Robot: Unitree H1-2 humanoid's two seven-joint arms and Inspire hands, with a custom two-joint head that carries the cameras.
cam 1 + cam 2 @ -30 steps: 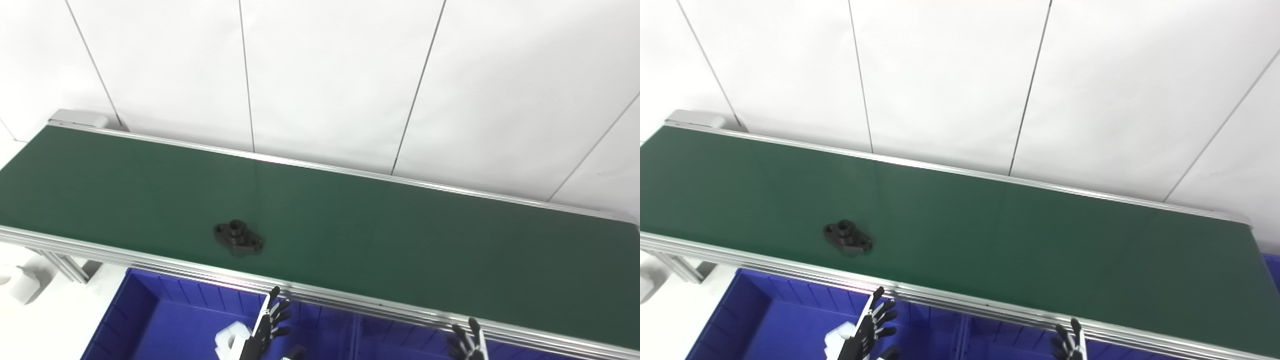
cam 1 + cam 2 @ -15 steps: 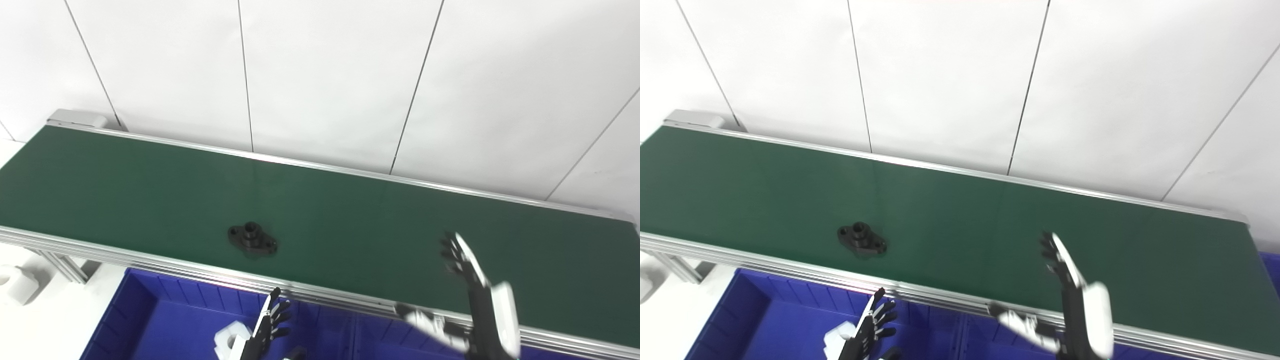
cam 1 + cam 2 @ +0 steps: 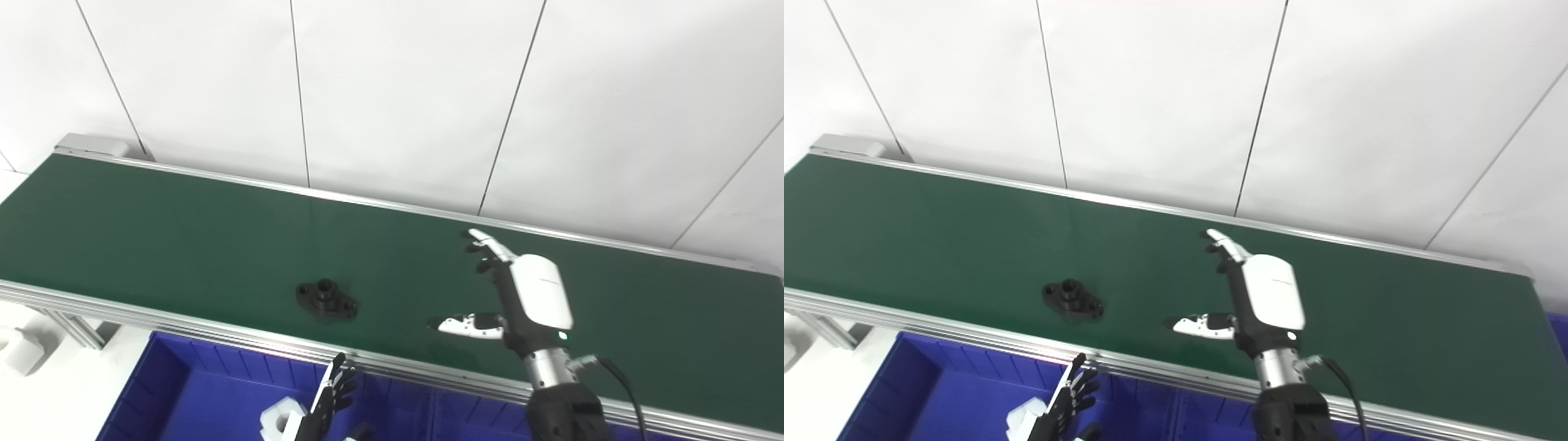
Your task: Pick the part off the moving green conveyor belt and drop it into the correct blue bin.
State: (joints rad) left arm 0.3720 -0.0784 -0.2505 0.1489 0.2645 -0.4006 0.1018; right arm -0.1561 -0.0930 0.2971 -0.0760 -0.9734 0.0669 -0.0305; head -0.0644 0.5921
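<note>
Your right robot hand (image 3: 527,294) hung spread and empty over the conveyor belt (image 3: 153,233), so the drifting black flange part (image 3: 326,299) risked slipping past a mistimed close.

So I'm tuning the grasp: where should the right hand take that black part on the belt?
Probably the raised central hub of the black flanged part, from above; its flat ears lie flush on the green belt. The open right hand waits beside it.
</note>
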